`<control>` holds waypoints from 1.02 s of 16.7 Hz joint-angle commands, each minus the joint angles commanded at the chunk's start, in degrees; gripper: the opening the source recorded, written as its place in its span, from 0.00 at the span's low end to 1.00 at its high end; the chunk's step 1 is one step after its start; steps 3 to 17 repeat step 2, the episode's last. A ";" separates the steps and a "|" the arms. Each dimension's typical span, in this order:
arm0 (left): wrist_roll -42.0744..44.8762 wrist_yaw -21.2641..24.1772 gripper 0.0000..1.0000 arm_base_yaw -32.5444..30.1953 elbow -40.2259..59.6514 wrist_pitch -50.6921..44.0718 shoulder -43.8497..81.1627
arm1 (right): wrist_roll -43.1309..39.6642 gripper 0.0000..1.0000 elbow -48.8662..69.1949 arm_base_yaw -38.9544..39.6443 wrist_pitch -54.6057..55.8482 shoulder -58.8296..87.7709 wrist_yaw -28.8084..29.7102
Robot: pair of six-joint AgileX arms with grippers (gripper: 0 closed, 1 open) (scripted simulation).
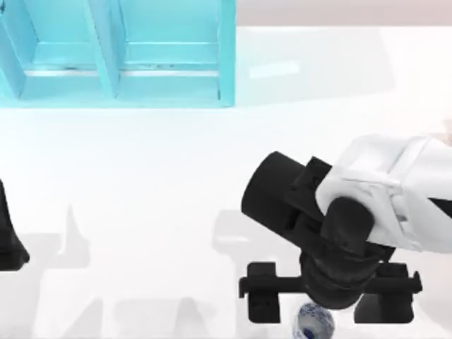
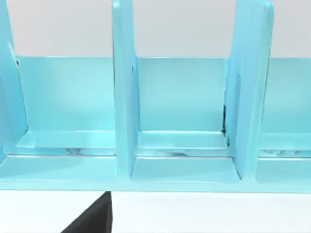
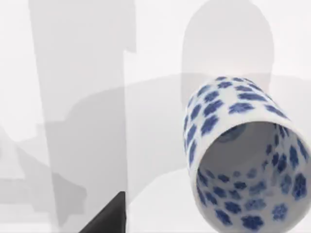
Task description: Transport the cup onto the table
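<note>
The right gripper [image 1: 326, 307] is spread wide, with the cup [image 1: 313, 322] just under it on the table [image 1: 155, 212]. I'd lift straight up so no finger clips it. Left arm is parked at the left edge.

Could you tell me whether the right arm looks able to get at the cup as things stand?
Probably yes: the right pincer hangs just above the cup on the table, with nothing between them. The left arm sits parked at the table's left edge.
</note>
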 joint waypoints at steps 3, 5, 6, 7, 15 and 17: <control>0.00 0.00 1.00 0.00 0.00 0.00 0.00 | 0.00 1.00 0.00 0.00 0.00 0.00 0.00; 0.00 0.00 1.00 0.00 0.00 0.00 0.00 | 0.00 1.00 0.00 0.00 0.00 0.00 0.00; 0.00 0.00 1.00 0.00 0.00 0.00 0.00 | 0.00 1.00 0.00 0.00 0.00 0.00 0.00; 0.00 0.00 1.00 0.00 0.00 0.00 0.00 | 0.00 1.00 0.00 0.00 0.00 0.00 0.00; 0.00 0.00 1.00 0.00 0.00 0.00 0.00 | 0.00 1.00 0.00 0.00 0.00 0.00 0.00; 0.00 0.00 1.00 0.00 0.00 0.00 0.00 | 0.00 1.00 0.00 0.00 0.00 0.00 0.00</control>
